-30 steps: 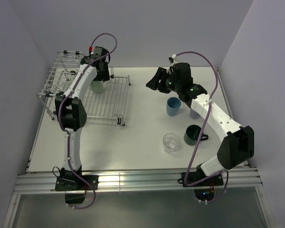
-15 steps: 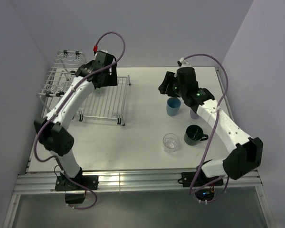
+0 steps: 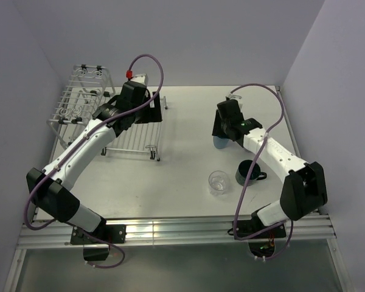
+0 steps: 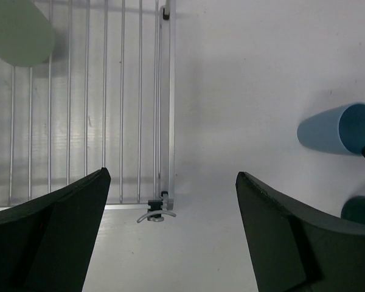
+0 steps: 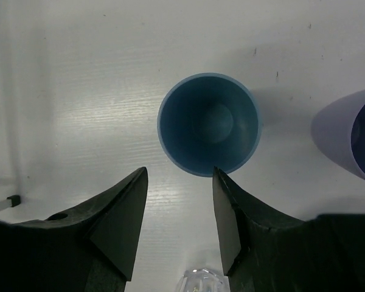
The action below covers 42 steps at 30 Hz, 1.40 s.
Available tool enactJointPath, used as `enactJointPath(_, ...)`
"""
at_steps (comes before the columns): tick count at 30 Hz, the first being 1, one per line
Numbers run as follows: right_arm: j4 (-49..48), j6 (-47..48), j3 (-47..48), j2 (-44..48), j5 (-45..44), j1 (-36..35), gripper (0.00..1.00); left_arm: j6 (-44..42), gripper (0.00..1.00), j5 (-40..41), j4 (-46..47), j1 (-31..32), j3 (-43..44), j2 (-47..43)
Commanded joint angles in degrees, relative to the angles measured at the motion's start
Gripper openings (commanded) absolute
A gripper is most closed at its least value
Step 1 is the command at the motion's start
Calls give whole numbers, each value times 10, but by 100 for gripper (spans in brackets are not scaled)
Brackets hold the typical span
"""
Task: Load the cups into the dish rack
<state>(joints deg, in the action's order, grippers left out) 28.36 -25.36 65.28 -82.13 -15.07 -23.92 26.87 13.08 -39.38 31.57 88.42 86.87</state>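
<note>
left end effector gapes empty; right end effector spread, seemingly above blue cup

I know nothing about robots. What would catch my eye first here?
First, the right arm's fingers, spread open, hover over a light blue cup right of centre. At far left stands a white wire dish rack with one pale green cup already on its grid, and the left arm's fingers hang open above its edge.

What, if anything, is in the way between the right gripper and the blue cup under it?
Nothing visible. The right gripper hangs open just above the upright light blue cup, and nothing lies between them. The lavender cup stands off to one side, clear of the gripper's way down.
</note>
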Motion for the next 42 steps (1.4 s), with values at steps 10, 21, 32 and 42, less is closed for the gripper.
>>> enactJointPath(10,-14,11,37,-71,-15,-3,52,6,91,-35,49,3,-22,-48)
enactJointPath(21,-15,17,57,-124,-17,-3,50,6,91,-36,47,3,-21,-43)
enactJointPath(32,-3,24,88,-153,-5,-3,14,18,91,-39,60,3,-46,-43)
enactJointPath(42,29,15,162,-73,108,-2,0,66,94,-201,185,-48,-135,-63)
